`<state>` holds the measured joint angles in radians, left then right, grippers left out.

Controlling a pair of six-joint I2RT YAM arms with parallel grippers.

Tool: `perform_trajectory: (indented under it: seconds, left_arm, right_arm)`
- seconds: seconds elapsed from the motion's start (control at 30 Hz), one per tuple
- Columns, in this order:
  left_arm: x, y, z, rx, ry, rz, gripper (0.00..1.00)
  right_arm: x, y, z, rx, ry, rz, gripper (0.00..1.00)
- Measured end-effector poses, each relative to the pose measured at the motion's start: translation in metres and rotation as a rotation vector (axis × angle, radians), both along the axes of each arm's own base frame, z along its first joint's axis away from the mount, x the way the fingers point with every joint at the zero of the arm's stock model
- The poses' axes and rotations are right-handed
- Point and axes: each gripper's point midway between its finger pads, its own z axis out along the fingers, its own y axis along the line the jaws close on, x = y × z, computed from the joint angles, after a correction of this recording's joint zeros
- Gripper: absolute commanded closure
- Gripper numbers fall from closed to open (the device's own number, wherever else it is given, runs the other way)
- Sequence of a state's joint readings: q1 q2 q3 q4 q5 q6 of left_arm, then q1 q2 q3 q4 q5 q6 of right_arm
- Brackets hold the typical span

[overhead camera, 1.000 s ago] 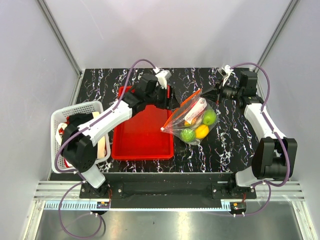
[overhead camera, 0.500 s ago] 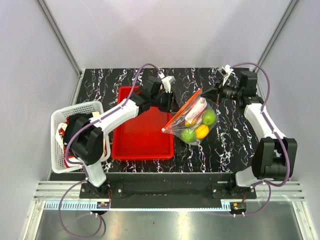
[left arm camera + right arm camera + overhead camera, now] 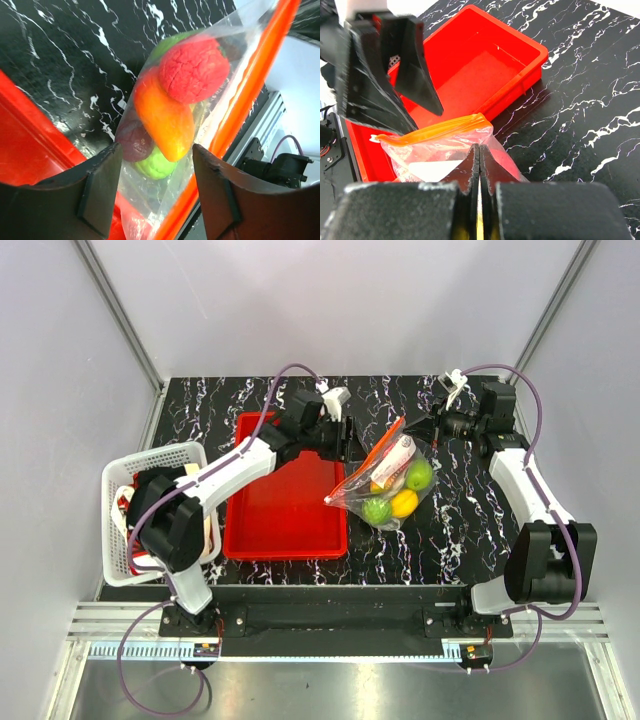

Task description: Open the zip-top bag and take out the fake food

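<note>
The zip-top bag (image 3: 385, 480) hangs just above the table right of the red tray, its orange zip strip (image 3: 368, 458) running diagonally. Through the film show two green fruits (image 3: 419, 475), a yellow one (image 3: 404, 503) and, in the left wrist view, a red piece (image 3: 192, 67), an orange piece (image 3: 162, 117) and a dark piece (image 3: 134, 142). My right gripper (image 3: 479, 152) is shut on the bag's film just below the strip (image 3: 435, 131). My left gripper (image 3: 156, 146) is open, its fingers (image 3: 97, 190) either side of the bag's lower part and strip (image 3: 240, 115).
The red tray (image 3: 285, 505) lies left of the bag, under my left arm. A white basket (image 3: 150, 465) with a few items stands at the table's left edge. White walls and metal posts close in the back and sides.
My left gripper has moved only slightly, staying beside the bag's zip strip. The bag and my right gripper have hardly moved.
</note>
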<state>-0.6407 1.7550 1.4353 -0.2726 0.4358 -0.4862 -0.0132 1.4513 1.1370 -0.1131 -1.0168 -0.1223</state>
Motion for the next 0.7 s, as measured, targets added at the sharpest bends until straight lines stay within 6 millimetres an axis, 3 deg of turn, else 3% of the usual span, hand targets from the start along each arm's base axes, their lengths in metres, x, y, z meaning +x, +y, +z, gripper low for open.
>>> perform_trajectory:
  seconds: [0.27,0.7]
  left_arm:
    - [0.006,0.013,0.029,-0.020,-0.071,0.025,0.41]
    - [0.004,0.007,0.036,-0.050,-0.084,0.001,0.49]
  right_arm:
    - [-0.001,0.000,-0.001,-0.001,0.008,-0.002,1.00]
    - [-0.001,0.000,-0.002,-0.002,0.010,-0.001,1.00]
